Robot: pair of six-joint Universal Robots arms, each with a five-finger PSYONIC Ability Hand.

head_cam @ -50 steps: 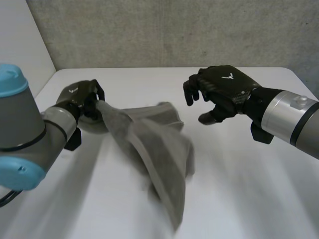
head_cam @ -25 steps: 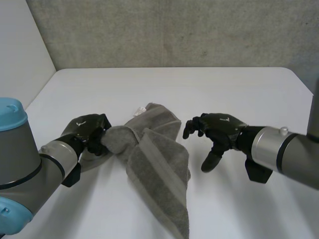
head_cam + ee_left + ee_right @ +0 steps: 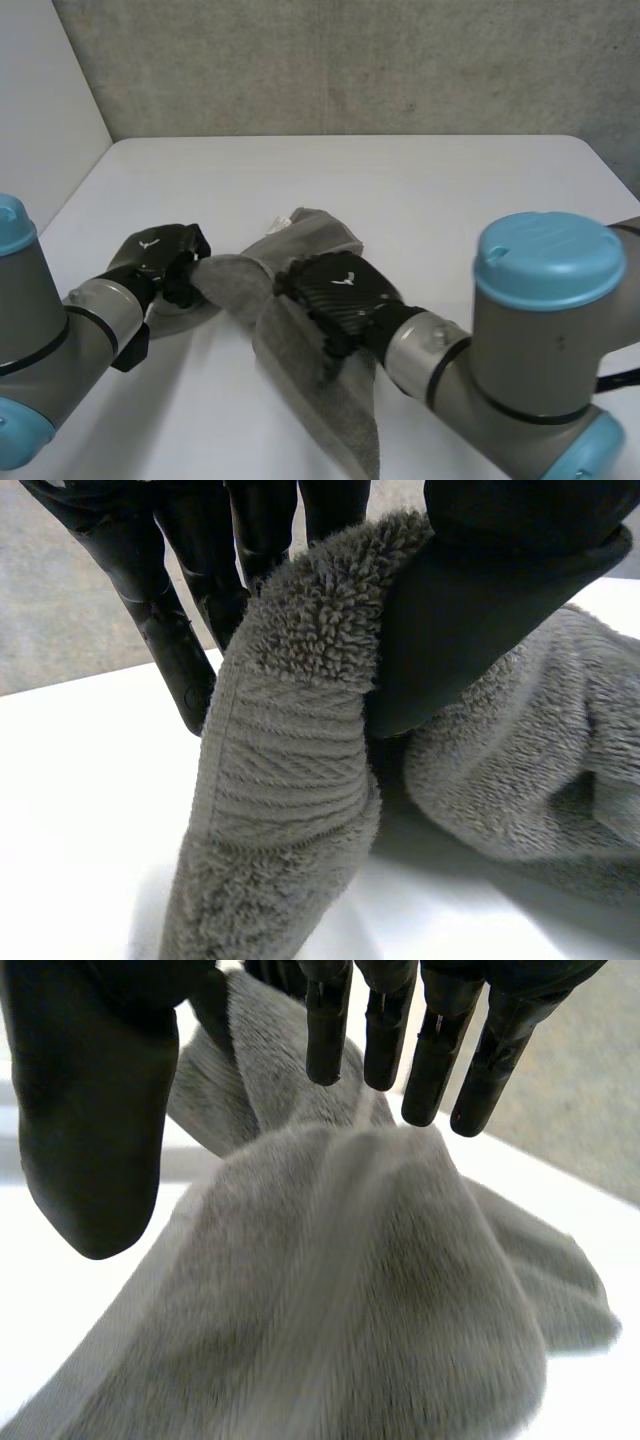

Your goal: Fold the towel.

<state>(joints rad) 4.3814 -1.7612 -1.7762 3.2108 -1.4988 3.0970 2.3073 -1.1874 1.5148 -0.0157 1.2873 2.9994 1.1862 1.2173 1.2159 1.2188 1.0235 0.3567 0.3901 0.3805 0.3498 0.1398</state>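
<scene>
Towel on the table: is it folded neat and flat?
No, the towel lies bunched and twisted on the table, with one end pinched in the left hand.

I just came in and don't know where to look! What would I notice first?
A crumpled grey towel lies in the middle of the white table, and both black robot hands are at it. The left hand pinches a bunched end of the towel between thumb and fingers, at the towel's left side. The right hand is over the towel's middle with its fingers straight and open.
</scene>
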